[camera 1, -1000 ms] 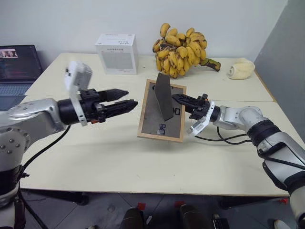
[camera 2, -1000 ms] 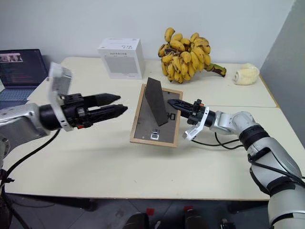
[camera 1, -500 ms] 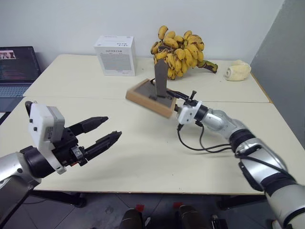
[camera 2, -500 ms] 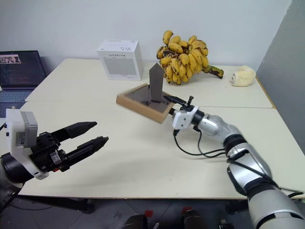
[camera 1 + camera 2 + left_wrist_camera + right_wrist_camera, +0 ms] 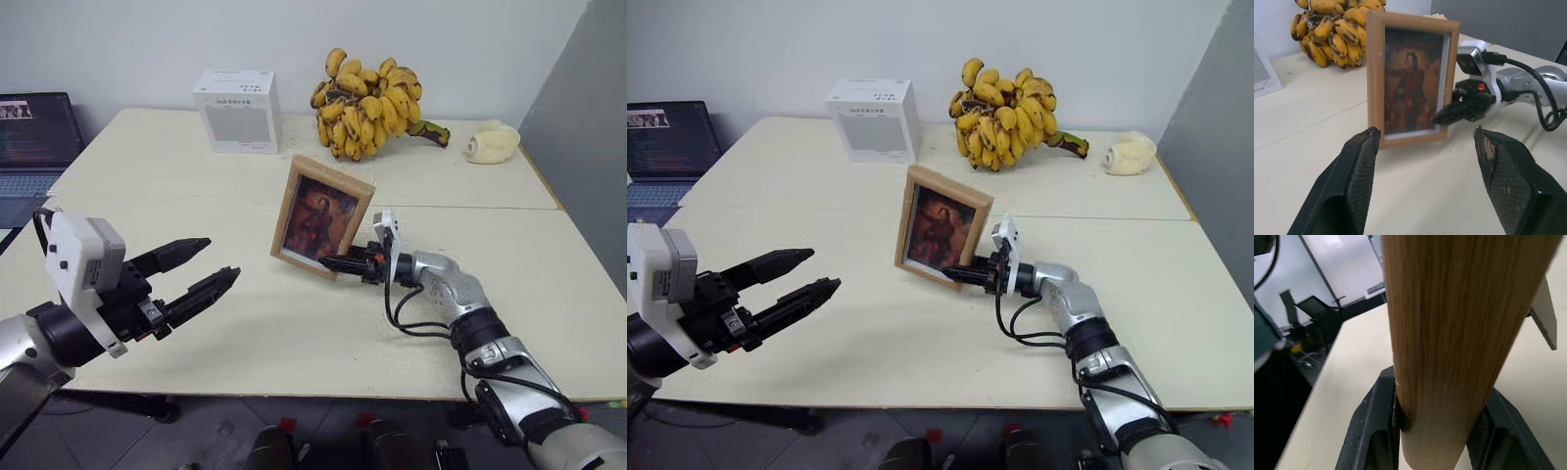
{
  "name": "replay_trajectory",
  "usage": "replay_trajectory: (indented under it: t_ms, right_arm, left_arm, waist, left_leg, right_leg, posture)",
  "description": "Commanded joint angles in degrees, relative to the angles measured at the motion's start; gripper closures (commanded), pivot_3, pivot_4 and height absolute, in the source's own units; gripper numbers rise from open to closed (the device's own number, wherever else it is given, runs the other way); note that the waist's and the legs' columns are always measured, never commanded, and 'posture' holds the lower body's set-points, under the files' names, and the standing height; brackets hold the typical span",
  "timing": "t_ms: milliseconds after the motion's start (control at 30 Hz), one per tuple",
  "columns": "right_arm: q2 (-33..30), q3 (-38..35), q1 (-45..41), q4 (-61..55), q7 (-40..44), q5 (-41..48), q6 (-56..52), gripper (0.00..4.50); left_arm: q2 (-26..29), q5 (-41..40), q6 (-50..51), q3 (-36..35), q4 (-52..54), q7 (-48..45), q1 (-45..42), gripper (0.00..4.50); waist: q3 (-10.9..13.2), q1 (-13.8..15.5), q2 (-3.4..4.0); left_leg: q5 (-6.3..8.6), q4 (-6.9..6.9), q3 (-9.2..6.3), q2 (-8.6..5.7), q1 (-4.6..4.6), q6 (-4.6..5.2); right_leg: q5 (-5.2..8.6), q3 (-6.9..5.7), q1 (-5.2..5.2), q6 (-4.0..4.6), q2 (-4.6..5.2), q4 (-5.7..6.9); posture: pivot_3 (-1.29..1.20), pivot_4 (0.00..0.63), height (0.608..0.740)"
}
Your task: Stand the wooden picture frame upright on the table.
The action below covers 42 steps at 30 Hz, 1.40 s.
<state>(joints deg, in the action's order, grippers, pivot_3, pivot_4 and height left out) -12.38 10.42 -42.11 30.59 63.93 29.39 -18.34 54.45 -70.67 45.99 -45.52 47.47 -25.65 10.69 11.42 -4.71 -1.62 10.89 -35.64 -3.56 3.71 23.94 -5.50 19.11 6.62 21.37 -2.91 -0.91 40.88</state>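
Right gripper [image 5: 338,263] is clamped on the lower right edge of the picture frame [image 5: 321,217], which I see tilted in the air above mid-table [image 5: 294,333], portrait side towards me: light wood border, reddish-brown figure. Its back and most of its stand are hidden from me. Left gripper [image 5: 201,270] hangs spread wide and empty, well apart from it.

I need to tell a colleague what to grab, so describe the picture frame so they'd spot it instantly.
Above the table, in front of the bananas, the frame is held tilted, its lower edge pinched by the right gripper. It's light wood around a reddish-brown portrait, unlike the white box behind.
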Motion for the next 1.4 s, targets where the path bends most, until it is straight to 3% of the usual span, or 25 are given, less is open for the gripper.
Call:
replay_trajectory:
  t_ms: [33, 400, 467, 667, 833, 1167, 1400]
  right_arm:
    - [1.94, -1.4, 1.64, -2.88, -0.54, -0.33, -0.28, 3.21]
    - [1.84, 3.03, 5.75, 6.55, 0.87, -14.0, 16.72, 3.21]
    - [1.85, 2.3, 5.24, 7.64, 0.75, -13.93, 16.87, 2.51]
    - [1.9, 1.39, 4.29, 8.79, -0.39, -15.69, 19.07, 1.08]
    - [0.52, 1.11, 5.15, 5.69, 0.12, -16.27, 18.36, 0.94]
    - [-10.02, -1.48, 12.53, -14.45, -0.93, -14.98, 10.9, 0.94]
    - [-16.56, -10.49, 19.05, -42.59, -9.29, -3.81, -9.29, 0.94]
  left_arm:
    - [1.62, -0.62, -1.19, 0.11, -0.48, 0.27, -1.65, 1.24]
    - [4.21, -1.16, -0.75, 1.97, -2.38, -0.16, -5.01, 1.24]
    - [4.29, -1.02, -0.75, 2.38, -2.63, -0.19, -5.34, 1.2]
    - [3.8, -0.29, -1.31, 4.94, -2.65, 0.62, -6.79, 1.2]
    - [2.54, 0.55, -2.42, 8.14, -2.77, 1.63, -9.11, 1.2]
    - [-0.22, 4.07, -3.65, 15.99, -2.44, 0.18, -10.64, 1.2]
    - [-0.62, 10.21, -4.23, 19.08, -4.2, -2.0, -9.74, 1.2]
  waist:
    - [0.0, -0.05, 0.0]
    - [-0.03, -0.13, -0.07]
    - [-0.05, -0.12, -0.11]
    - [-0.06, -0.04, -0.14]
    - [-0.06, -0.01, -0.14]
    - [-0.03, 0.1, -0.11]
    - [-0.01, 0.06, -0.07]
  left_leg:
    - [0.0, 0.01, 0.05, 0.0, -0.01, 0.0]
    - [0.01, 0.09, 0.4, 0.01, -0.16, -0.01]
    - [0.0, 0.08, 0.41, 0.0, -0.19, -0.02]
    - [0.01, 0.07, 0.44, 0.0, -0.14, -0.02]
    - [0.0, 0.08, 0.44, 0.0, -0.14, -0.02]
    - [0.01, 0.26, 0.44, 0.0, -0.05, -0.03]
    - [0.0, 0.6, 0.48, 0.02, -0.05, -0.03]
  right_leg:
    - [0.0, 0.05, 0.02, -0.01, 0.0, 0.0]
    - [0.17, 0.35, 0.02, -0.33, 0.01, -0.13]
    - [0.16, 0.36, -0.01, -0.35, 0.01, -0.13]
    - [0.16, 0.41, 0.03, -0.36, 0.01, -0.14]
    - [0.16, 0.41, 0.02, -0.36, 0.01, -0.15]
    - [0.15, 0.41, 0.05, -0.36, 0.02, -0.39]
    - [0.15, 0.44, 0.11, -0.35, 0.02, -0.62]
  posture:
    - [0.0, 0.15, 0.74]
    - [0.0, 0.15, 0.74]
    - [0.0, 0.15, 0.74]
    - [0.0, 0.15, 0.74]
    - [0.0, 0.15, 0.74]
    - [0.0, 0.15, 0.74]
    - [0.0, 0.15, 0.74]
